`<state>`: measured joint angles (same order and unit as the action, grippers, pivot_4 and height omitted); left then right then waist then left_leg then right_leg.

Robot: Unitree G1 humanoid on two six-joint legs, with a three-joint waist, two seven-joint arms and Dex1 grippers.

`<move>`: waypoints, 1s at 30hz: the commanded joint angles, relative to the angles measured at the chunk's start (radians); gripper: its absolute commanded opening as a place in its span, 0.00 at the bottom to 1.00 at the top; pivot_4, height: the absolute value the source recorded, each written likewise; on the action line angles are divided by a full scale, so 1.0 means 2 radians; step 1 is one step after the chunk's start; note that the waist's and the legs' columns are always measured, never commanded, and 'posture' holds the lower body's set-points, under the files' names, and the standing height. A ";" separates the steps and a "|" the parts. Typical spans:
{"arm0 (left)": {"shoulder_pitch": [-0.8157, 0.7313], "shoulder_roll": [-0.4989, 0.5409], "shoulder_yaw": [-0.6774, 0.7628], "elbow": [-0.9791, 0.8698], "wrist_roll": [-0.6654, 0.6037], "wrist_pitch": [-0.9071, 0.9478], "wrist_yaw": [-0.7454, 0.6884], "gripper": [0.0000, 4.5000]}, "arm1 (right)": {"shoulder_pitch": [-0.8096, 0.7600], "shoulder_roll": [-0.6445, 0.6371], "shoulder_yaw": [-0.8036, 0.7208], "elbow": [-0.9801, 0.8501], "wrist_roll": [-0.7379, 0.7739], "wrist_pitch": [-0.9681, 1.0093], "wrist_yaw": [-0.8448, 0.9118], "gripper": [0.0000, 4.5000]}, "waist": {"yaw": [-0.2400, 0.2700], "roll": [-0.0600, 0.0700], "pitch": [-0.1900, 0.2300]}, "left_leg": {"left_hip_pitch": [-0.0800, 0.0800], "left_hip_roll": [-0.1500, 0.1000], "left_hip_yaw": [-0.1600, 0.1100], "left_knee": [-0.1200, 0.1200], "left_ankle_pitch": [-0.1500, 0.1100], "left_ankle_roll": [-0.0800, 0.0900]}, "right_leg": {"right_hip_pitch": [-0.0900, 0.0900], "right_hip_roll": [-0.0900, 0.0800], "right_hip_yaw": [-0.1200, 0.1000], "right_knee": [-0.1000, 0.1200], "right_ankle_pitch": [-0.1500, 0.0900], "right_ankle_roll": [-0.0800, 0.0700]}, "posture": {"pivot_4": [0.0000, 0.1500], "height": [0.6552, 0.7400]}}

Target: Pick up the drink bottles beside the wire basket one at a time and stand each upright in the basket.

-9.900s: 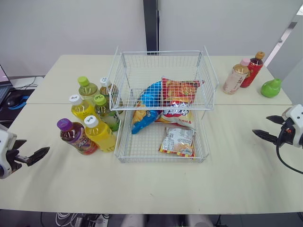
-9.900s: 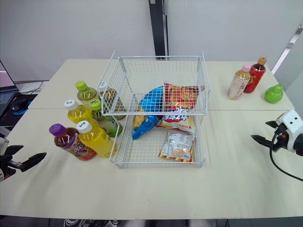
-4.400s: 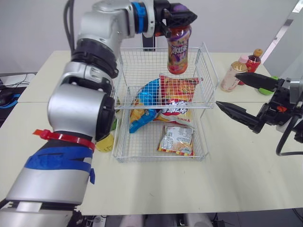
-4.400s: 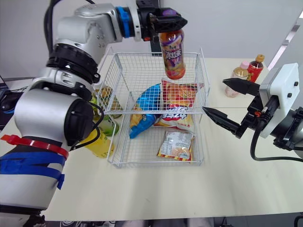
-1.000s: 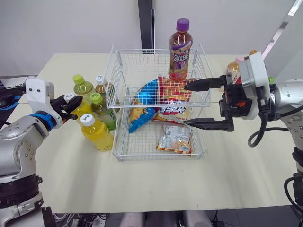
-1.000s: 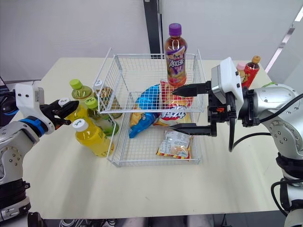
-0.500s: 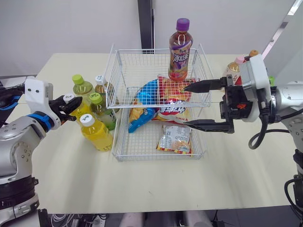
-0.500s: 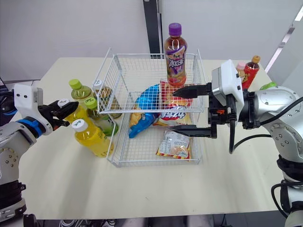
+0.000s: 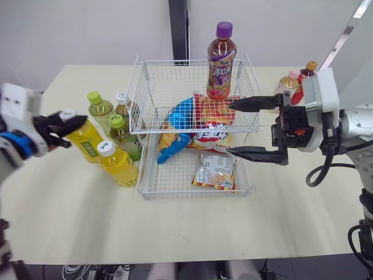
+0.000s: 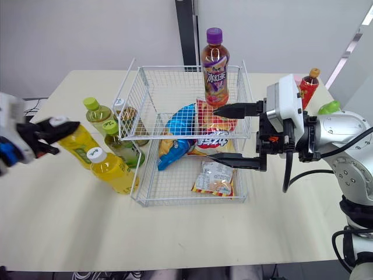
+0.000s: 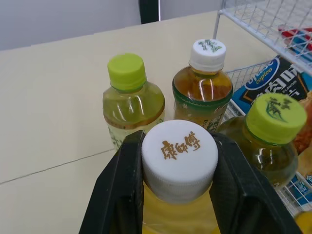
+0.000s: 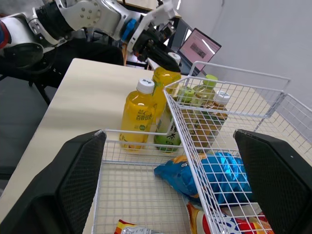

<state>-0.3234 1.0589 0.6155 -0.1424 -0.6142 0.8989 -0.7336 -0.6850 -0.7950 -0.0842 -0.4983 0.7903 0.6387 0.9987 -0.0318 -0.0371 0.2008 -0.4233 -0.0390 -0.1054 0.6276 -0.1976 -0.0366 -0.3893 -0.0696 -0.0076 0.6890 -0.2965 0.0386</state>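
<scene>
Left gripper [image 9: 60, 125] has swung out from the bottle cluster, black fingers clamped on the round white cap [image 11: 179, 158] of a clear yellow bottle [image 9: 85, 142], which is tilted (cap up-left, base toward the wire basket [image 9: 175, 63]). A green-capped bottle [image 9: 99, 106] stands just behind. Right gripper [image 9: 249, 129] is spread wide at the basket's right side.

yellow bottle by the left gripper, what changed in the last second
The left gripper, jaws shut on the cap of the yellow bottle, has pulled it tilted out of the cluster toward the robot's left. The right gripper stays open at the wire basket; the purple-capped bottle stays upright inside.
</scene>
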 commanded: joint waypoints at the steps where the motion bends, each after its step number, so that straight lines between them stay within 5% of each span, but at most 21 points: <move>1: -0.023 0.055 0.040 0.031 -0.020 0.000 -0.050 0.30 | 0.002 0.005 -0.023 -0.018 0.009 -0.016 -0.011 1.00 | 0.000 0.000 0.000 | 0.000 0.000 0.000 0.000 0.000 0.000 | 0.000 0.000 0.000 0.000 0.000 0.000 | 1.00 1.00; 7: -0.157 0.148 -0.027 0.149 -0.033 -0.017 -0.112 0.30 | 0.003 -0.002 -0.025 -0.019 0.017 -0.008 -0.014 1.00 | 0.002 0.000 0.000 | 0.000 0.000 0.000 0.000 0.000 0.000 | 0.000 0.000 -0.001 0.000 0.000 0.000 | 1.00 1.00; 12: -0.371 0.150 -0.159 0.230 -0.010 -0.026 -0.154 0.30 | 0.006 -0.009 -0.054 -0.016 0.036 0.001 -0.032 1.00 | 0.003 0.000 0.000 | -0.001 -0.001 0.001 0.000 0.000 0.000 | 0.001 0.001 -0.002 -0.002 0.000 0.001 | 1.00 1.00; 21: -0.690 -0.017 -0.317 0.403 0.087 -0.055 -0.233 0.30 | 0.045 -0.030 -0.126 -0.064 0.079 0.038 -0.117 1.00 | 0.001 -0.001 0.001 | -0.003 -0.001 0.001 0.001 0.000 0.000 | 0.000 0.001 -0.002 -0.001 0.001 0.002 | 1.00 1.00; 30: -0.753 -0.129 -0.348 0.521 0.149 -0.114 -0.285 0.30 | 0.095 -0.045 -0.159 -0.107 0.110 0.048 -0.172 1.00 | -0.012 0.000 0.001 | -0.004 -0.001 0.003 0.001 0.000 0.000 | -0.002 0.001 0.000 0.000 0.000 0.001 | 1.00 1.00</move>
<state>-1.7743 0.7952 -0.1056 0.8895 -0.3308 0.7182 -1.2994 -0.4936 -0.8665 -0.3652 -0.6842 1.0007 0.7476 0.6730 -0.0559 -0.0373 0.2028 -0.4308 -0.0403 -0.1001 0.6295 -0.1973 -0.0360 -0.3942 -0.0684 -0.0083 0.6892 -0.2958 0.0414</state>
